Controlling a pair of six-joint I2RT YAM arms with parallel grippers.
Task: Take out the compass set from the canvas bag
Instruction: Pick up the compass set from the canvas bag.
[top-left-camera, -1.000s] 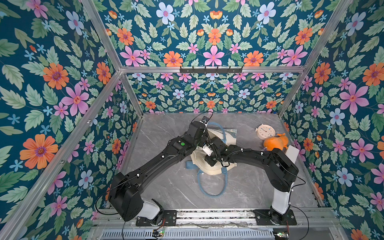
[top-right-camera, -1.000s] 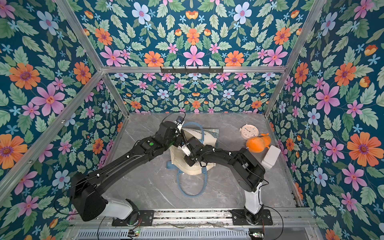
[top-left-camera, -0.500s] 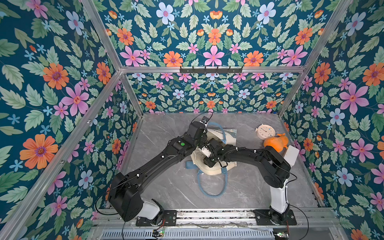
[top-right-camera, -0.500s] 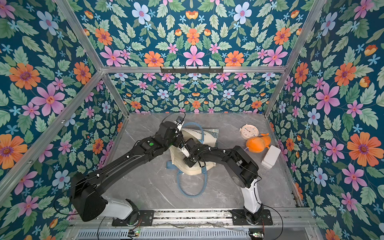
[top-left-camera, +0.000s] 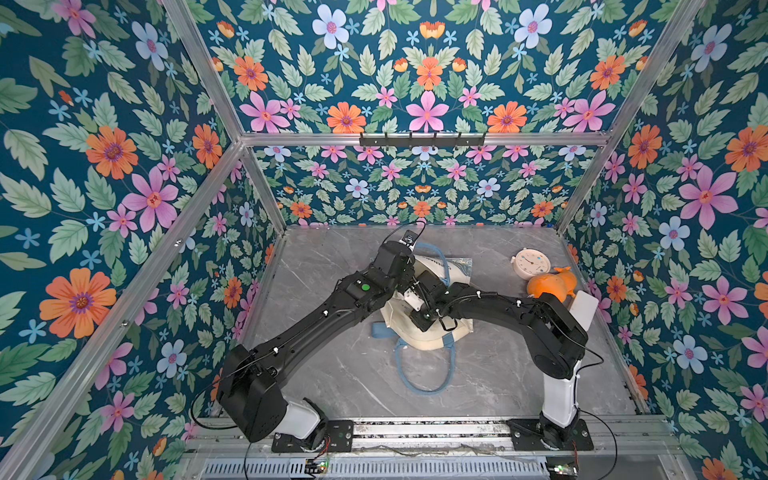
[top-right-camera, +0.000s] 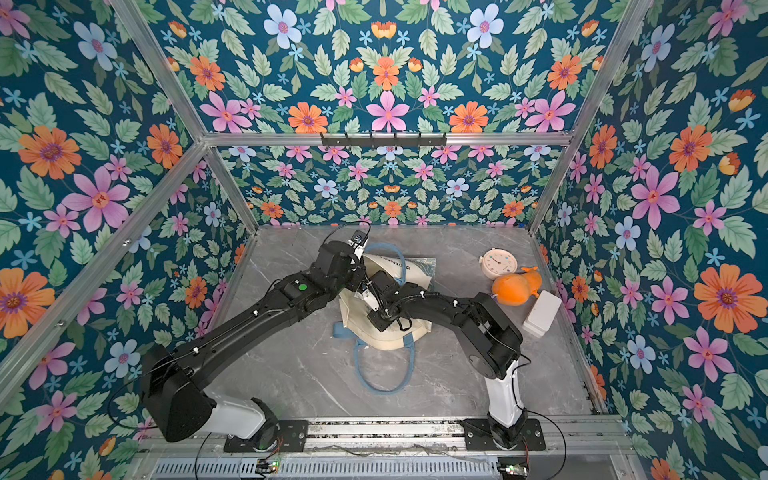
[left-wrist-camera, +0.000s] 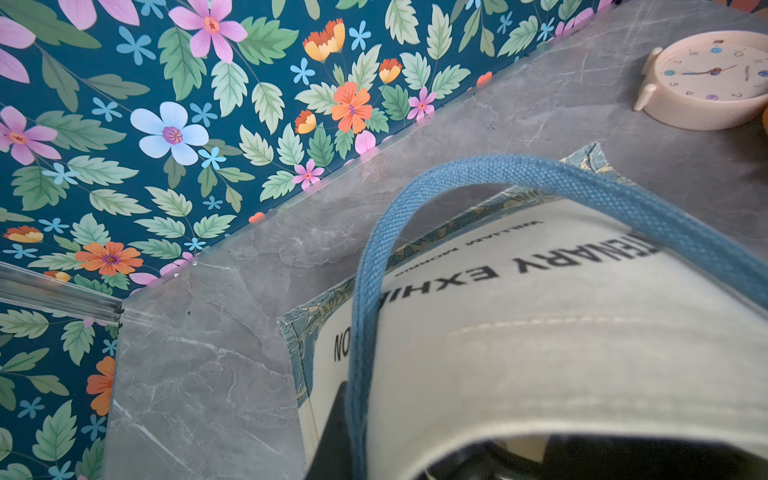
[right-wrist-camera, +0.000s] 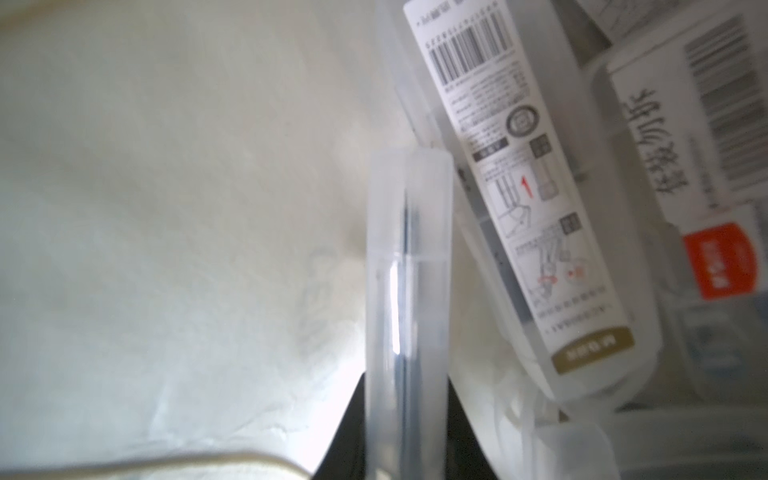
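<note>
The compass set (right-wrist-camera: 519, 187), a flat translucent plastic case whose barcode label carries small compass drawings, is inside the cream canvas bag (top-left-camera: 432, 336) with light blue strap handles. The bag lies slumped mid-way across the grey marble-look tabletop (top-left-camera: 332, 374) in both top views. The left fingers (left-wrist-camera: 332, 436) are together on the bag's cream rim and hold its mouth up. The right fingers (right-wrist-camera: 345, 428) are deep in the bag. They show dark on either side of a slim translucent plastic case (right-wrist-camera: 407, 270) seen edge-on, and they look pinched on it. I cannot tell whether that slim case belongs to the set.

The set looks light, stiff and smooth. It is probably slippery and could crack or spring open under a hard squeeze. It is best taken across its thin sides, near the end toward the mouth, and drawn out straight so the soft canvas does not snag it.

Counted: one bag, two blue handles and three translucent packs visible inside, the third a red-tagged pack (right-wrist-camera: 715, 257). Outside the bag are one cream alarm clock (top-left-camera: 530, 262), one orange plush toy (top-left-camera: 550, 284) and one white box (top-left-camera: 584, 305).
</note>
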